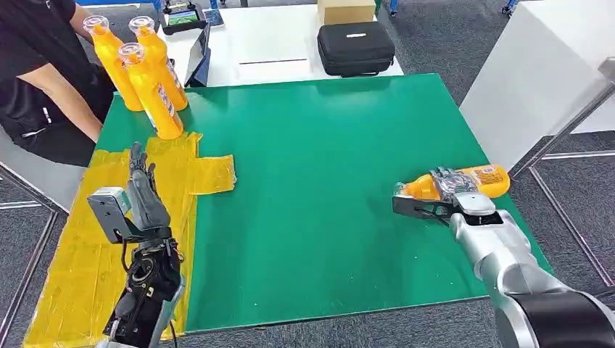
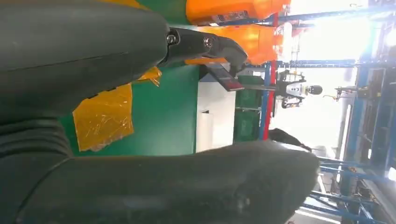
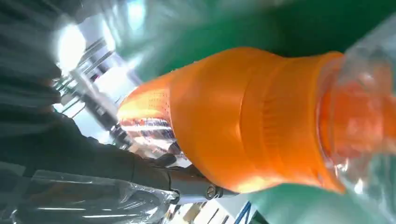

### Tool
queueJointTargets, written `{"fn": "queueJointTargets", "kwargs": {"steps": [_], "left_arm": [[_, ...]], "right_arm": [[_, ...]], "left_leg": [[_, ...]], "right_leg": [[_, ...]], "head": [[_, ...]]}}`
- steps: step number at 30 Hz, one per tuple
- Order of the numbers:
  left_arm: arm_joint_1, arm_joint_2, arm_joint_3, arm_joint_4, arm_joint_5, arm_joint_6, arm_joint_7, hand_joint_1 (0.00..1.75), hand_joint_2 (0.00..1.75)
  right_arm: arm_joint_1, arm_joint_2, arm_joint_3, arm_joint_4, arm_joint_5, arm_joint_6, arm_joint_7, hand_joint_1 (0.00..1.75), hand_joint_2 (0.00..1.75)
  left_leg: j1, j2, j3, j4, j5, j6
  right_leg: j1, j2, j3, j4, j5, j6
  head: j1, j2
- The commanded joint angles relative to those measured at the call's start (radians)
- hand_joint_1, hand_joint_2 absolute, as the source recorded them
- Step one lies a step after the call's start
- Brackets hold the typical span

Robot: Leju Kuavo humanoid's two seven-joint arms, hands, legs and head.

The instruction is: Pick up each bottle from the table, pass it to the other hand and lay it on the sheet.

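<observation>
An orange bottle (image 1: 479, 180) with a clear cap lies on its side at the right edge of the green table (image 1: 319, 159). My right hand (image 1: 442, 194) is open over its middle, and the right wrist view has the orange bottle (image 3: 252, 116) close against the dark fingers (image 3: 93, 158). Three more orange bottles (image 1: 149, 80) stand upright at the far left corner. A yellow sheet (image 1: 87, 239) covers the table's left side. My left hand (image 1: 145, 192) hovers above it, fingers extended and holding nothing; its fingers (image 2: 205, 46) point toward the standing bottles (image 2: 233, 11).
A person in black (image 1: 36, 72) stands at the far left beside the standing bottles. A black case (image 1: 355, 47) and a cardboard box (image 1: 347, 10) rest on the white table behind. A white cabinet (image 1: 537, 72) stands to the right.
</observation>
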Motion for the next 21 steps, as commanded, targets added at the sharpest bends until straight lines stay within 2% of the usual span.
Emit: {"fn": "queueJointTargets", "kwargs": {"steps": [1, 3, 5, 6, 13, 15, 18, 19, 20, 21], "left_arm": [[-0.002, -0.003, 0.001, -0.007, 0.007, 0.001, 0.009, 0.0, 0.0], [-0.002, -0.003, 0.001, -0.007, 0.007, 0.001, 0.009, 0.0, 0.0], [0.002, -0.004, 0.006, -0.013, 0.007, 0.002, 0.01, 0.0, 0.0], [0.003, -0.004, 0.008, -0.015, 0.007, 0.003, 0.01, 0.0, 0.0], [0.031, 0.002, 0.021, -0.06, 0.006, 0.002, 0.01, 0.0, 0.0], [0.029, 0.003, 0.022, -0.062, 0.006, 0.003, 0.01, 0.0, 0.0], [0.029, 0.004, 0.024, -0.064, 0.006, 0.003, 0.01, 0.0, 0.0], [0.029, 0.005, 0.024, -0.064, 0.007, 0.002, 0.01, 0.0, 0.0], [0.03, 0.006, 0.025, -0.064, 0.007, 0.002, 0.01, 0.0, 0.0], [0.031, 0.006, 0.026, -0.065, 0.007, 0.001, 0.01, 0.0, 0.0]], "right_arm": [[-0.009, 0.007, 0.094, 0.074, 0.037, 0.028, 0.023, 0.0, 1.75], [-0.009, 0.007, 0.094, 0.074, 0.037, 0.028, 0.023, 0.0, 1.75], [-0.009, 0.012, 0.101, 0.077, 0.043, 0.052, 0.024, 0.0, 1.75], [-0.009, 0.014, 0.102, 0.077, 0.044, 0.052, 0.021, 1.73, 1.75], [-0.014, 0.031, 0.103, 0.082, 0.042, 0.086, 0.012, 1.75, 1.75], [-0.008, 0.029, 0.101, 0.083, 0.039, 0.083, 0.011, 1.75, 1.75], [-0.003, 0.026, 0.101, 0.085, 0.039, 0.083, 0.008, 1.75, 1.75], [-0.001, 0.026, 0.101, 0.086, 0.039, 0.084, 0.008, 1.75, 1.75], [0.001, 0.026, 0.101, 0.087, 0.039, 0.084, 0.008, 1.75, 1.75], [0.003, 0.027, 0.101, 0.087, 0.039, 0.085, 0.008, 1.75, 1.75]], "left_leg": [[0.001, 0.003, 0.005, 0.0, -0.002, -0.002], [0.0, 0.003, 0.004, 0.0, -0.002, -0.002], [0.001, 0.006, 0.011, 0.001, -0.006, -0.004], [0.001, 0.004, 0.01, 0.001, -0.005, -0.003], [0.0, 0.003, 0.005, 0.0, -0.002, -0.002], [0.001, 0.005, 0.008, 0.0, -0.004, -0.002], [0.001, 0.002, 0.005, 0.0, -0.002, -0.002], [0.001, 0.005, 0.01, 0.0, -0.004, -0.003], [0.001, 0.002, 0.004, 0.0, -0.001, -0.001], [0.001, 0.003, 0.006, 0.0, -0.002, -0.002]], "right_leg": [[0.001, 0.0, 0.006, -0.001, -0.002, -0.001], [0.001, 0.0, 0.005, -0.001, -0.002, -0.001], [0.002, 0.0, 0.012, -0.001, -0.005, -0.002], [0.002, -0.001, 0.011, -0.001, -0.004, -0.001], [0.001, 0.001, 0.005, -0.001, -0.002, -0.001], [0.001, 0.001, 0.008, -0.001, -0.003, -0.001], [0.001, 0.0, 0.006, -0.001, -0.001, -0.001], [0.002, 0.0, 0.011, -0.001, -0.004, -0.001], [0.001, -0.001, 0.005, -0.001, -0.001, -0.001], [0.002, 0.0, 0.007, -0.001, -0.002, -0.001]], "head": [[0.0, 0.0], [0.0, 0.0], [0.0, 0.0], [0.0, 0.0], [0.0, 0.0], [0.0, 0.0], [0.0, 0.0], [0.0, 0.0], [0.0, 0.0], [0.0, 0.0]]}}
